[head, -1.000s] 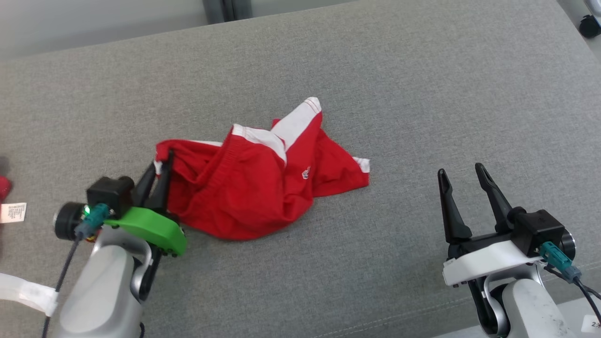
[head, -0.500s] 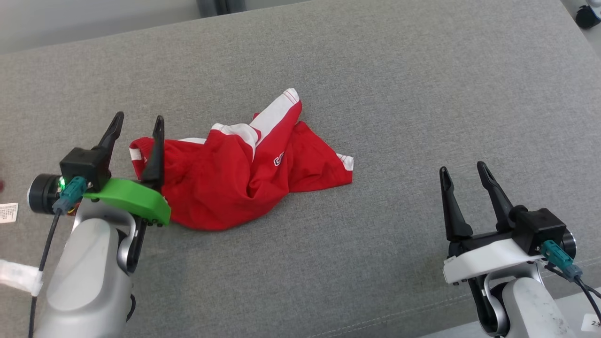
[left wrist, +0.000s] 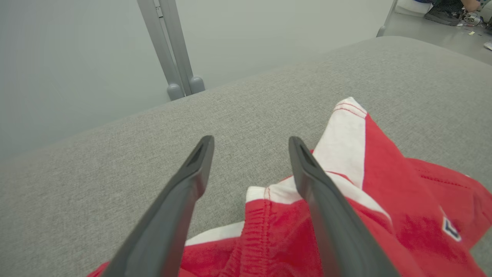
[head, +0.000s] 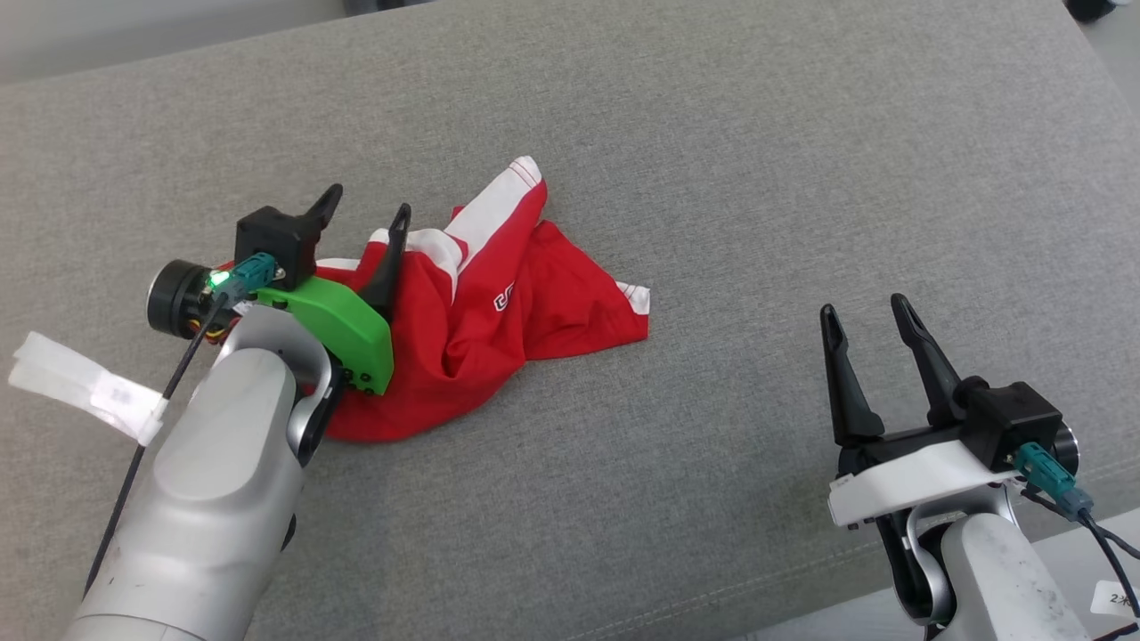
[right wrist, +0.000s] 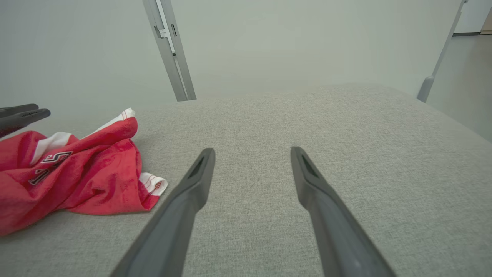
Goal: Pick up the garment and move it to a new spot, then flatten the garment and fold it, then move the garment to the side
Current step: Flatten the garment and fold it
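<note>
- Red garment with white panels lies crumpled on the grey fabric-covered surface, left of centre. It rests on the cover and nothing holds it.
- Left end effector: jaws spread, nothing between them. It stands at the garment's far-left edge, fingers pointing far.
- Left wrist view: the left end effector has one finger over the white band of the garment and the other over bare grey cover. Contact with the cloth cannot be confirmed.
- Right end effector: jaws spread and empty, on the near-right side, well apart from the garment.
- Right wrist view: the right end effector points over bare cover, with the garment off to its left.
- Key relation: most of the cloth lies to the right of the left fingertips and nearer than them. The heap's longer run appears to go from near-left to far-right, ending in a white-striped tip at the far end. A white-trimmed corner points right.
- Assessment: the left arm is clearly the nearer. The garment is not yet flattened or folded. Spreading it would likely need a hold at the left edge and another at the right-hand corner.
- Risk: a pinch on bunched layers may lift several folds at once.
</note>
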Robot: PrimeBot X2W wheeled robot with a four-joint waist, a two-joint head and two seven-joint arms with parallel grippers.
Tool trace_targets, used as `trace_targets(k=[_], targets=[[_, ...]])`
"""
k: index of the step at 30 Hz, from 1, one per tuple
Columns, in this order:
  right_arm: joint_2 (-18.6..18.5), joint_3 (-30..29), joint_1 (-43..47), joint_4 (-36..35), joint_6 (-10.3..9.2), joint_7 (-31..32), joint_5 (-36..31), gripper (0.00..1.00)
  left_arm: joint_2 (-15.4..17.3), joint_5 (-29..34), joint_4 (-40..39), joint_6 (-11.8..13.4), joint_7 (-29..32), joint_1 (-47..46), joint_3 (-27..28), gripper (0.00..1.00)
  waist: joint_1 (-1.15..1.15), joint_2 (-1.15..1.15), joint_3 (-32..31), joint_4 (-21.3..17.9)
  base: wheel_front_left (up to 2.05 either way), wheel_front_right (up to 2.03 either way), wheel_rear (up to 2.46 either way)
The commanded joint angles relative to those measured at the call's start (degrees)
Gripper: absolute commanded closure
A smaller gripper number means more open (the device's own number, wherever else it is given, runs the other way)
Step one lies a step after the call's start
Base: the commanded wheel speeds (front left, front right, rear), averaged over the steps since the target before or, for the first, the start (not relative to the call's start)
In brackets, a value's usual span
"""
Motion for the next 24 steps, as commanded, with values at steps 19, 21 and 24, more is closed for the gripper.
trace_targets(k=[19,21,24], targets=[[0.6,-0.9,-0.4,-0.6,0.03,-0.2,-0.1,0.00,2.7,-12.5,5.8,-0.2,1.7,-3.0,-14.9,1.00,0.00,0.00,0.2,-0.4,0.00,0.00,0.00],[0.6,-1.0,0.3,-0.4,0.03,-0.2,-0.2,0.00,2.5,-12.8,5.8,-0.2,-0.4,-3.4,-15.0,1.00,0.00,0.00,-0.5,0.2,0.00,0.00,0.00],[0.6,-0.9,1.1,0.1,0.03,-0.2,-0.3,0.00,2.6,-12.8,5.2,-0.2,-2.6,-3.6,-14.5,1.00,0.00,0.00,-1.8,1.2,0.00,0.00,0.00]])
